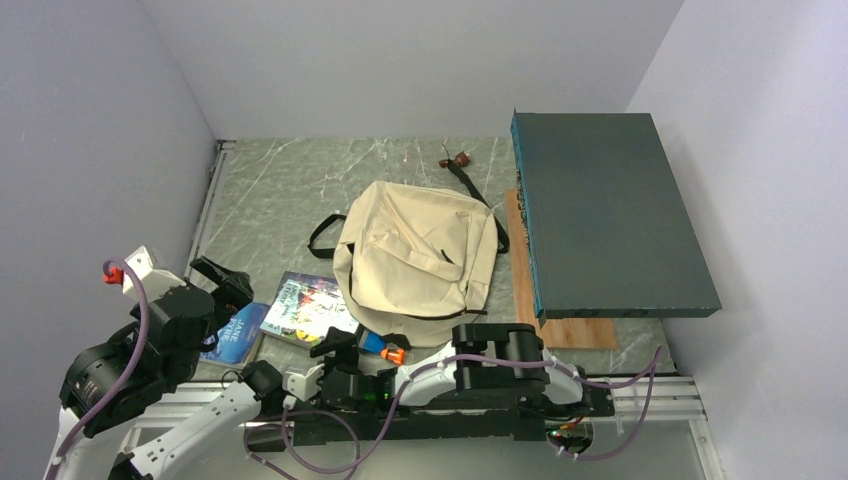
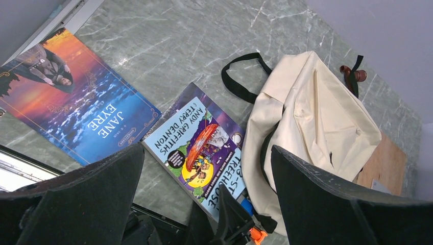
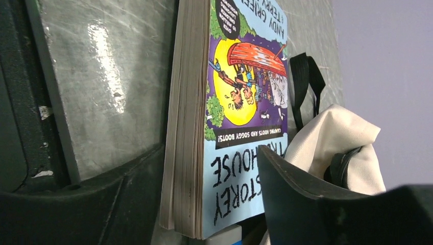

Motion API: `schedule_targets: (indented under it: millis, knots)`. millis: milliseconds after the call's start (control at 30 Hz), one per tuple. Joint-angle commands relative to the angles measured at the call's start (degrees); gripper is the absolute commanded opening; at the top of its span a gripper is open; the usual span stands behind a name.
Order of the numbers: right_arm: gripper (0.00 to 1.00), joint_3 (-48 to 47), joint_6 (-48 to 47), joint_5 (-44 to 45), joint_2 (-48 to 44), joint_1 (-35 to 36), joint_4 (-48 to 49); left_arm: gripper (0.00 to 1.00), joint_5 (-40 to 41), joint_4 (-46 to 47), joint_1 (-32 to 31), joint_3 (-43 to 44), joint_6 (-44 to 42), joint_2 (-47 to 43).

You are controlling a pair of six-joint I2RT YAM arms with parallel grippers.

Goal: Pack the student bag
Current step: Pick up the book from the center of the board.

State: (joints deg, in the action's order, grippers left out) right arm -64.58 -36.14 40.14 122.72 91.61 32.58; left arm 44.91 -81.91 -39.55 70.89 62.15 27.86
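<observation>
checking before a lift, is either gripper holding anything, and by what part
Left gripper: open, holding nothing. Right gripper has the near end of the Treehouse book between its jaws; whether it is clamped yet cannot be told.

"JANE EYRE" is printed on the blue book, "ANDY GRIFFITHS & TERRY DENTON", "STOREY" and "TREEHOUSE" are printed on the purple and light-blue paperback, and "SOGGY BOOTS!" is read on that paperback's black banner in the right wrist view.

left gripper, right gripper: jaws apart
</observation>
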Motion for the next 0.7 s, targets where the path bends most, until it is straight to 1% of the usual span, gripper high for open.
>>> schedule_targets:
  millis: [0, 100, 233, 400, 467, 500, 667]
  knots:
    - [0.61, -0.5, -1.6, 2.5, 2.0, -0.5, 1.2, 0.99, 1.1, 1.4, 0.2, -0.3, -1.2, -0.2]
    - [0.46, -0.2, -0.1, 1.6, 1.6, -0.5, 0.8, 0.99, 1.2, 1.6, 0.2, -0.1, -1.3, 0.1]
    - [0.28, -0.3, 3.1, 0.3, -0.9, -0.5, -1.2, 0.98, 1.0, 2.8, 0.2, -0.1, -2.2, 0.0]
    - [0.12, -1.5, 6.8, -0.1, -5.1, -0.6, -5.0, 0.97, 0.3, 4.0, 0.2, 0.6, -3.5, 1.0]
    - [0.02, -1.6, 8.7, -0.7, -7.3, -0.8, -6.6, 0.97, -0.3, 4.8, 0.2, 1.0, -4.4, 1.4]
    - [0.0, -1.5, 9.6, -0.9, -8.6, -1.0, -7.0, 0.97, -0.6, 5.3, 0.2, 1.3, -4.9, 1.7]
    - [0.0, 0.1, 18.6, -4.5, -16.5, -3.0, -10.1, 0.98, -2.7, 8.4, 0.2, 3.7, -7.6, 2.5]
